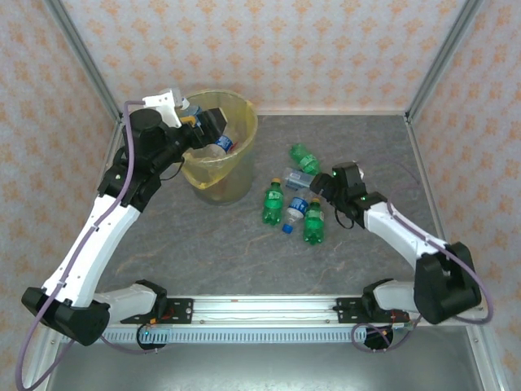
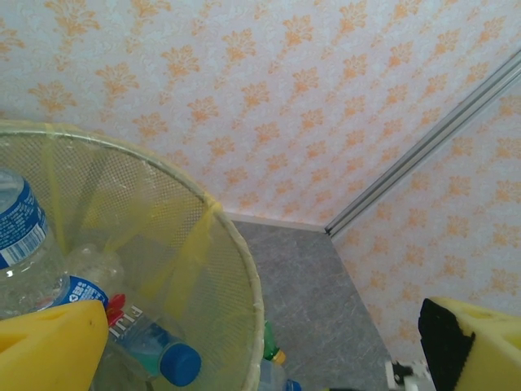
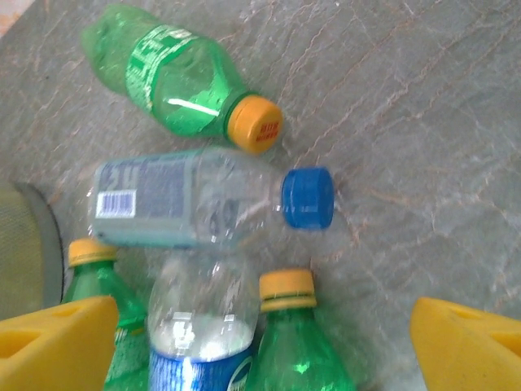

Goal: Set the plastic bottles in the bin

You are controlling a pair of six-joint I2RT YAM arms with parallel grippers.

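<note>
The yellow-lined bin (image 1: 232, 181) stands at the back left. My left gripper (image 1: 208, 127) hovers open over its mouth, and nothing sits between its yellow fingers (image 2: 49, 350). Inside the bin (image 2: 238, 248) lie a clear bottle with a blue label (image 2: 20, 236) and a blue-capped bottle (image 2: 159, 352). Five plastic bottles lie grouped on the table: a green one (image 1: 304, 155), a clear one (image 1: 297, 177), a second green one (image 1: 272, 202), a blue-labelled clear one (image 1: 295, 213) and a third green one (image 1: 313, 221). My right gripper (image 1: 322, 186) is open just above them, over the yellow-capped green bottle (image 3: 297, 346) and the blue-labelled clear bottle (image 3: 203, 326).
Patterned walls with metal corner posts (image 1: 431, 61) close in the grey table (image 1: 244, 252). A rail (image 1: 260, 308) runs along the near edge between the arm bases. The bin's rim (image 2: 236, 244) is close under the left gripper.
</note>
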